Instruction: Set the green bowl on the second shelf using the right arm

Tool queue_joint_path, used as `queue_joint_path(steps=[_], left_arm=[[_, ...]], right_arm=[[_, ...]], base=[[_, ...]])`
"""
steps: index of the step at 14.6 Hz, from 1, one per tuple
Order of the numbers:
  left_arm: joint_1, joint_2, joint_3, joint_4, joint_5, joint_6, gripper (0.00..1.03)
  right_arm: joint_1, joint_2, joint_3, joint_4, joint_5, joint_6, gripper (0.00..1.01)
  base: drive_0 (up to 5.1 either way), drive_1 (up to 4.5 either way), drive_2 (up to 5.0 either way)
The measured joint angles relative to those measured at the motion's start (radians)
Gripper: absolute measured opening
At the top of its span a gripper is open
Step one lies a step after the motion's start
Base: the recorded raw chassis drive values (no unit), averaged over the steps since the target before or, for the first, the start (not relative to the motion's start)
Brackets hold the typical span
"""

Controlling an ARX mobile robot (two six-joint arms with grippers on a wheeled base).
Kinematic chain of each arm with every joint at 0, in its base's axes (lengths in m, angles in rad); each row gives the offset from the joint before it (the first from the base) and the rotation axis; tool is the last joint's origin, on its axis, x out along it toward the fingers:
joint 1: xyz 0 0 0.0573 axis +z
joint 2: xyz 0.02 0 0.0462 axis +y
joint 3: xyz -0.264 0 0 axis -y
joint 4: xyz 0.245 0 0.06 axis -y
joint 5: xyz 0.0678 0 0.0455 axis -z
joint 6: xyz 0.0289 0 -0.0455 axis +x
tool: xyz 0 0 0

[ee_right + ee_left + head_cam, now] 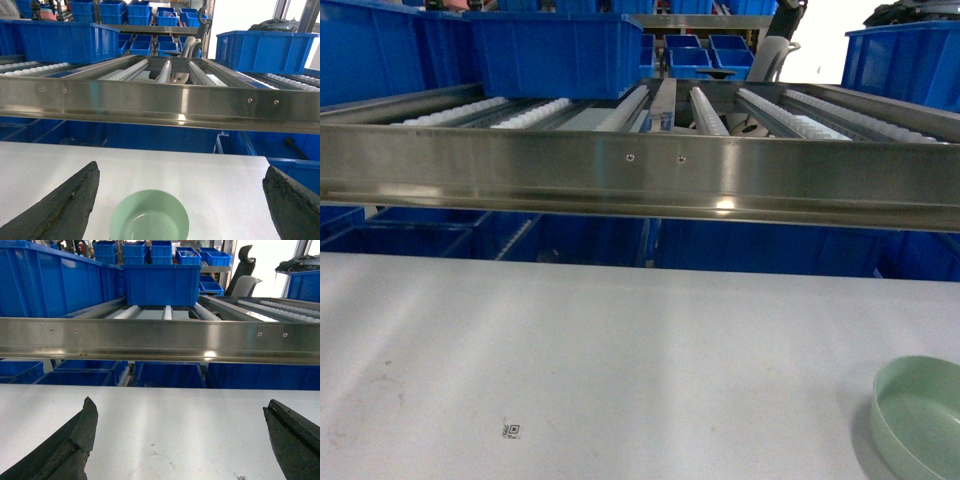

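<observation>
Mint-green matte round green bowl

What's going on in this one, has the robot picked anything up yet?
Not yet. The green bowl sits empty on the white tabletop, in front of the steel rack. The right end effector hangs open over the bowl, one finger on either side, not touching it. The left end effector is also open, over bare table, holding nothing. The second shelf with its roller rails lies ahead of the table, with a blue bin on its left part; the lanes to the right look free.
</observation>
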Motion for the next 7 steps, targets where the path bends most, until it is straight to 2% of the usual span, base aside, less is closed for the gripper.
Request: queue_joint_path(steps=[7], left_arm=[[0.0, 0.0, 0.0, 0.0, 0.0, 0.0, 0.98]], right_arm=[[0.0, 0.0, 0.0, 0.0, 0.0, 0.0, 0.98]], base=[[0.0, 0.0, 0.0]])
